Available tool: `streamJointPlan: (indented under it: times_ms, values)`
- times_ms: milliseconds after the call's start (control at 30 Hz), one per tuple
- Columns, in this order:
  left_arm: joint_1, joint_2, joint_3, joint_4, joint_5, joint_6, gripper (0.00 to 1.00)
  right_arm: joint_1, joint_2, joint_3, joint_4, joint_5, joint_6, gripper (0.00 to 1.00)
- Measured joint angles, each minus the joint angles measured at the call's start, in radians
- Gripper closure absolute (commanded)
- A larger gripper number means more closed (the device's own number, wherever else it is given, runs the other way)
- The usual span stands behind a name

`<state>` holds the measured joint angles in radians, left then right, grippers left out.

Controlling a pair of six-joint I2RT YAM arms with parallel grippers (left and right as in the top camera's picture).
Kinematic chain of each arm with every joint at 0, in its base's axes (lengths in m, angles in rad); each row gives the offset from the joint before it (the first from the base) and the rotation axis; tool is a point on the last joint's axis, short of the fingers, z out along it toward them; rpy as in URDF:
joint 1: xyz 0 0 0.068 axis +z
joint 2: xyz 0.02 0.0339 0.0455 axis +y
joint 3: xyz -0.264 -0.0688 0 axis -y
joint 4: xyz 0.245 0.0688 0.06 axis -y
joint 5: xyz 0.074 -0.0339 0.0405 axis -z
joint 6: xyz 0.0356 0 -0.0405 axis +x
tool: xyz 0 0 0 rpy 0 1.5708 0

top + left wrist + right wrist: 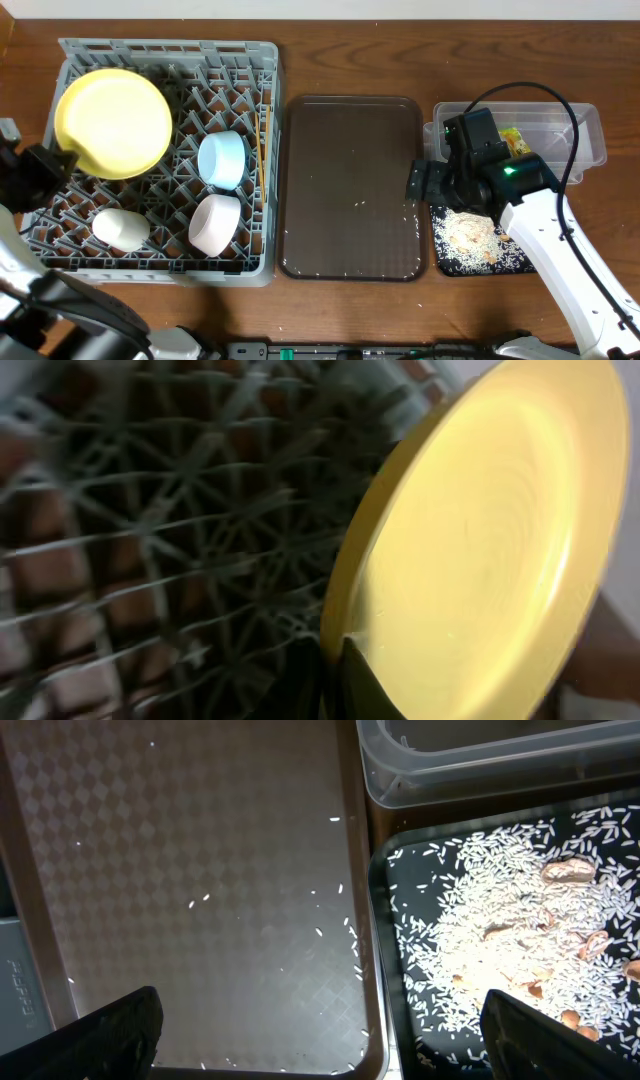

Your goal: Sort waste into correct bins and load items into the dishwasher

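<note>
White rice (480, 950) lies heaped in the black tray (400, 1032), with a few grains strewn on the brown serving tray (200, 870) beside it. The right hand (335, 1040) hangs over the seam between the two, spread wide and holding nothing. Just behind sits the clear tub (590, 135) with the printed wrapper (513, 138) inside. Across the bench (400, 30), the grey rack (170, 50) holds the yellow plate (112, 122), blue bowl (222, 159), pinkish bowl (215, 224), white cup (120, 228) and chopsticks (263, 150). The left hand (55, 163) is at the plate's rim; I cannot tell whether it grips.

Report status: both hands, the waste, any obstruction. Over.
Left hand at rim of yellow plate in rack, grip unclear. Right hand open, empty, above brown tray and black tray. Rice in black tray, stray grains on brown tray. Nothing obstructing.
</note>
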<state>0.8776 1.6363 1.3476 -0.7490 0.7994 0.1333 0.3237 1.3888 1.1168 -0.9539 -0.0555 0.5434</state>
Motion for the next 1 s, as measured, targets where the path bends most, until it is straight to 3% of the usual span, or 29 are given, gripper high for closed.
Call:
streamJointPlan:
  times_ms: [300, 500, 767, 1000]
  values:
    - [-0.201, -0.111, 0.000, -0.012, -0.418, -0.029, 0.92, 0.000, 0.000, 0.000, 0.000, 0.000, 0.000, 0.01]
    - [-0.415, -0.145, 0.000, -0.023, -0.793, -0.064, 0.93, 0.000, 0.000, 0.000, 0.000, 0.000, 0.000, 0.01]
    - [-0.599, -0.145, 0.000, -0.031, -1.234, -0.115, 0.93, 0.000, 0.000, 0.000, -0.002, 0.000, 0.000, 0.01]
    - [-0.652, -0.145, 0.000, -0.027, -1.371, -0.119, 0.93, 0.000, 0.000, 0.000, -0.003, 0.000, 0.000, 0.01]
